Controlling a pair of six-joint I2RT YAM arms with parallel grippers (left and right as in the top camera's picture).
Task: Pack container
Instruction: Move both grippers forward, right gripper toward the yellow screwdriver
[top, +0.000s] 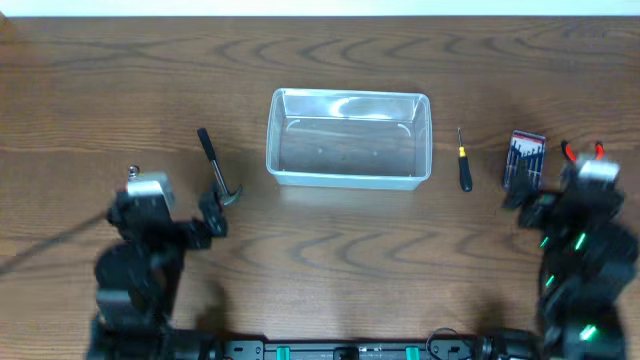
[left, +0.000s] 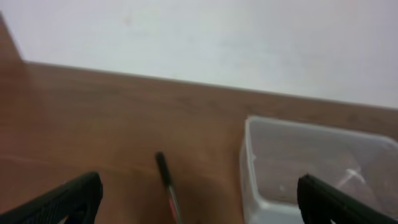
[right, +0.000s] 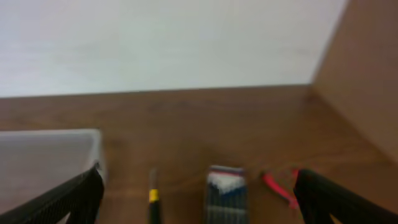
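Note:
The clear plastic container (top: 348, 138) stands empty at the middle back of the table; it also shows in the left wrist view (left: 311, 168) and in the right wrist view (right: 50, 155). A black-handled hammer (top: 215, 170) lies left of it, seen also in the left wrist view (left: 166, 180). A small screwdriver (top: 463, 165), a pack of small tools (top: 524, 158) and red-handled pliers (top: 582, 152) lie to the right. My left gripper (left: 199, 214) is open and empty, near the hammer. My right gripper (right: 199, 208) is open and empty, in front of the pack (right: 225, 190).
The wooden table reaches a white wall at the back (left: 205, 37). The screwdriver (right: 153, 196) and the pliers (right: 277, 186) lie to either side of the pack in the right wrist view.

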